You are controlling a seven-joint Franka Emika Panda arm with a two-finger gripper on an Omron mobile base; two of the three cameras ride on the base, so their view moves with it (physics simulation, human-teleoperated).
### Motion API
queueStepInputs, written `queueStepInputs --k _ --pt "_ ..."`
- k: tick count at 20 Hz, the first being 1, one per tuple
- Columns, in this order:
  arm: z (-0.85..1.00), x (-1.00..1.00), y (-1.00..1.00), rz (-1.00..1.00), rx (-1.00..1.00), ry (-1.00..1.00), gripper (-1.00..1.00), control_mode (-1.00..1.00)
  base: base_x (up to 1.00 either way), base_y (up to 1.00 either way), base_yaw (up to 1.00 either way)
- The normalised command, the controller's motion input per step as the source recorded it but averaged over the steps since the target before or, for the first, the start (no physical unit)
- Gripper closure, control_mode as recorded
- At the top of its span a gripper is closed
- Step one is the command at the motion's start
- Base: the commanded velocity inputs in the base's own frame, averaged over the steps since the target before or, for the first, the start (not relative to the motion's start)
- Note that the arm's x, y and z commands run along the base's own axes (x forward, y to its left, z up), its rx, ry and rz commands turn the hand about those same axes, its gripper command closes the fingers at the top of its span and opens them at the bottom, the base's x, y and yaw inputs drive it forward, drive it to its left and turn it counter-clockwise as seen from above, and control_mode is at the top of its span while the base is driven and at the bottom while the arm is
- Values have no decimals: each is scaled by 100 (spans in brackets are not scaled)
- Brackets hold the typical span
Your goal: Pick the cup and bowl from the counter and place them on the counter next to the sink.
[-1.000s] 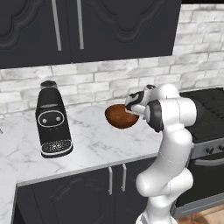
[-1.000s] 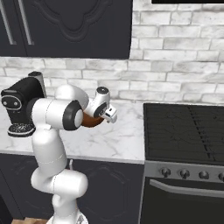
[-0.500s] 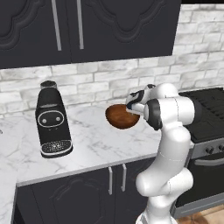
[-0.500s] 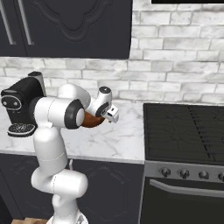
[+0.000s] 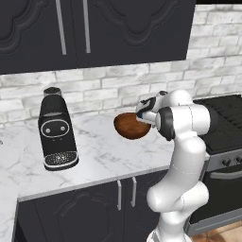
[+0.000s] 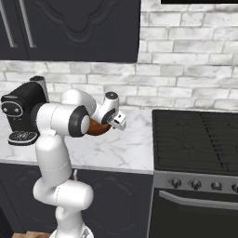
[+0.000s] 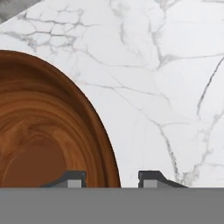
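Round, shallow, reddish-brown wooden bowl [image 5: 131,125] sits mouth-up on the white marble bench [image 5: 101,156] near its back. Gripper [image 7: 112,178] straddles the bowl's rim; whether clamped cannot be told. No legible markings.

**Dark kitchen, white brick wall**

White brick wall [image 5: 118,87] at the back. Dark cupboards [image 5: 94,28] up high with long silver handles [image 5: 60,26]. More dark cupboard doors [image 5: 94,208] down low. Black stove [image 6: 195,139] with round knobs [image 6: 195,184] off to one side. Black coffee machine [image 5: 56,130] near the wall.
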Motion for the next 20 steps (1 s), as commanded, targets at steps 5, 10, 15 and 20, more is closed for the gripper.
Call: queueStepInputs --k 5,10,15,20 --pt "0 0 0 0 0 0 100 -100 0 0 0" --pt "4 -6 1 -3 0 0 100 -100 0 0 0" --pt "14 -19 -10 -10 0 1 100 -100 0 0 0" --pt "26 -39 -24 -9 0 0 100 -100 0 0 0"
